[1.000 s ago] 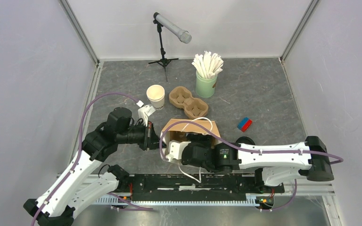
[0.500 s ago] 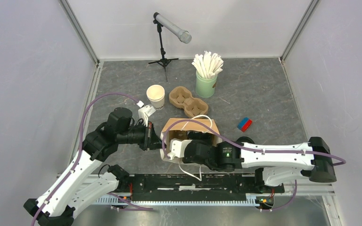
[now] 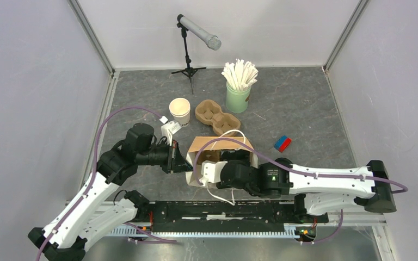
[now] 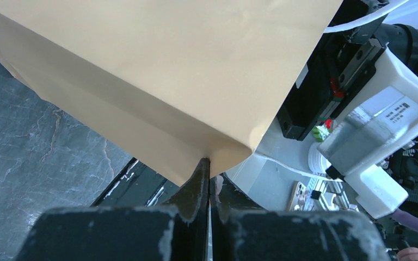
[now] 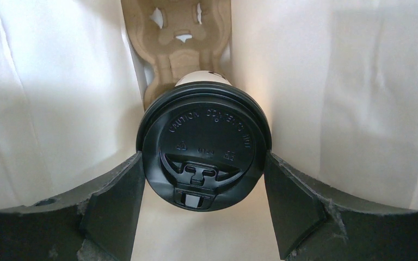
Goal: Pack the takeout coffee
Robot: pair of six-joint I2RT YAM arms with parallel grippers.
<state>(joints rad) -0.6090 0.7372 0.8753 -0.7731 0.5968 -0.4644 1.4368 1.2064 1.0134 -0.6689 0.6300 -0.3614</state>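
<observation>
Coffee (image 5: pixel 202 157) hangs inside the bag (image 3: pixel 221 143), clasped at its black lid by the right gripper (image 5: pixel 202 168), one finger pressed to each side. Only the right wrist view shows this, along with a carrier (image 5: pixel 177 38) lying at the bag's bottom beyond the cup. From above, the coffee is hidden by the bag and the wrist. At the left, the left gripper (image 4: pixel 208 176) is clenched on the bag's corner; its wrist view shows the fingers closed flat on the paper edge, which the top view only hints at. Further right, the top view alone shows the right arm stretched across the near table, its head in the bag's mouth. Compared with a second ago, the right gripper has risen slightly, and the left gripper has stayed still.
</observation>
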